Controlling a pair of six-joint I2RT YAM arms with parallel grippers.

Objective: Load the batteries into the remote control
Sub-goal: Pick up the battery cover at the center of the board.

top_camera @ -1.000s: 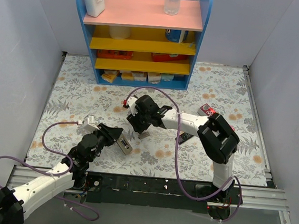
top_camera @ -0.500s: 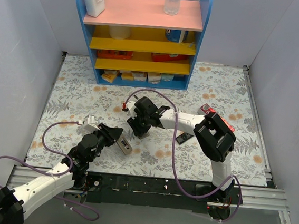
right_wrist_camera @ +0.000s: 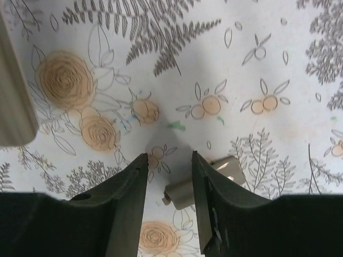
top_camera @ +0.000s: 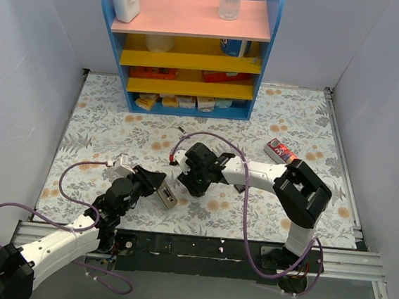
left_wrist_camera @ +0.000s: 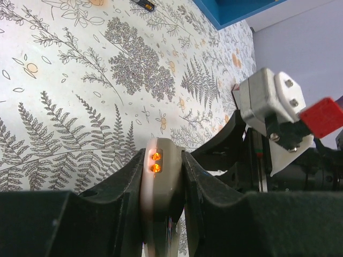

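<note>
Our left end effector was clamped on the remote control, its dark fingers pressing both long sides. The grey-beige body stood out of the grip at lower centre of the left wrist view, seemingly clear of the flowered tabletop. In the top view it sat left of centre, near the other arm's wrist. Our right end effector hung low over the tabletop with its fingers apart and nothing gripped between them. A small pale stub lay at lower right of the right wrist view, lying across behind the right-hand finger, with one end showing between the fingers; we could not tell whether it was a battery or the cover piece. One slim dark cylinder, which we took for a battery, lay at the top edge of the left wrist view, well apart from both arms. We judged the step in hand to be fetching a battery while the remote control was held ready. The next move would call for shifting the parted fingers sideways to straddle the chosen piece, making sure what it was, then closing across it without rolling it away.
</note>
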